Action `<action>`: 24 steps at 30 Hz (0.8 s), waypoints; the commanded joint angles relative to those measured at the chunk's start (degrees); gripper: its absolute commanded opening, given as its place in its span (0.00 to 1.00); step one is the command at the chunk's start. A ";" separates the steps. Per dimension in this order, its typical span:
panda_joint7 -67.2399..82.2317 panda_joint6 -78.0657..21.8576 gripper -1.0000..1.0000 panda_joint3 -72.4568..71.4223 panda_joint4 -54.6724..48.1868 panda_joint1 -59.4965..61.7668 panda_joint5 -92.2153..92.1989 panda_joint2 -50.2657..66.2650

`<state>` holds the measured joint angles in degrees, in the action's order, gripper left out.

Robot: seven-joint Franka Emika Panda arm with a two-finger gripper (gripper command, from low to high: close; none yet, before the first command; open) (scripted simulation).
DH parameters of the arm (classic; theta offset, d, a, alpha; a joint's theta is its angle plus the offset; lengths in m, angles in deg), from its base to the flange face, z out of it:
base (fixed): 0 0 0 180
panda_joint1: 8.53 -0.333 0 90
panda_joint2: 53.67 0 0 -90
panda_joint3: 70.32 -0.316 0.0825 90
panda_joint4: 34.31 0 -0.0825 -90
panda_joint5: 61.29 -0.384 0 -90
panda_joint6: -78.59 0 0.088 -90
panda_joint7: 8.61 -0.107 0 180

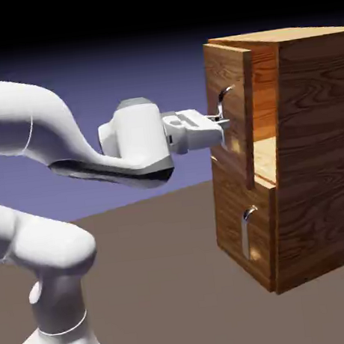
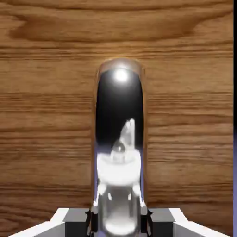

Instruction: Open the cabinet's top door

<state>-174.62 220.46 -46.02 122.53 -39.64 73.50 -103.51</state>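
The cabinet [image 1: 312, 151], a tall brown wood-grain box, stands at the exterior view's right. Its top door [image 1: 220, 68] stands out a little from the body, and a strip of lit interior shows behind its edge. My gripper [image 1: 219, 118] reaches in level from the left and is shut on the door's silver handle [image 1: 226, 93]. In the hand view the shiny curved handle [image 2: 119, 139] fills the middle, running up from between my grey fingers [image 2: 74, 223]. My gripper [image 2: 118, 222] is clamped around it, with the door's wood [image 2: 46, 115] close behind.
Below the top door sits a second wood panel [image 1: 233, 221] with its own short silver handle [image 1: 248, 234], closed flush. The arm's white links [image 1: 36, 138] fill the exterior view's left. Brown table [image 1: 165, 281] lies in front of the cabinet.
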 commanded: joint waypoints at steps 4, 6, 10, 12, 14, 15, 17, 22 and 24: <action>0.18 -2.03 0.00 -8.31 2.02 5.75 -7.32 -0.37; -0.01 -2.20 0.00 -12.46 2.62 8.93 -10.50 -0.46; 0.44 -2.94 0.00 -20.77 3.77 14.72 -17.87 -1.28; 0.13 -1.99 0.00 -24.92 3.95 18.41 -20.74 -1.63; -0.07 -0.76 0.00 -29.07 4.07 22.26 -23.62 -2.20; -0.05 -0.15 0.00 -31.15 4.14 24.16 -25.18 -2.60; 0.10 1.34 0.00 -35.30 4.27 28.11 -28.39 -3.58; -0.58 7.54 0.00 -44.04 4.15 38.49 -33.95 -6.78; -1.26 10.74 0.00 -46.82 3.98 42.64 -35.20 -8.27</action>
<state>-174.61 231.26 -92.91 126.54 2.98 37.59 -111.71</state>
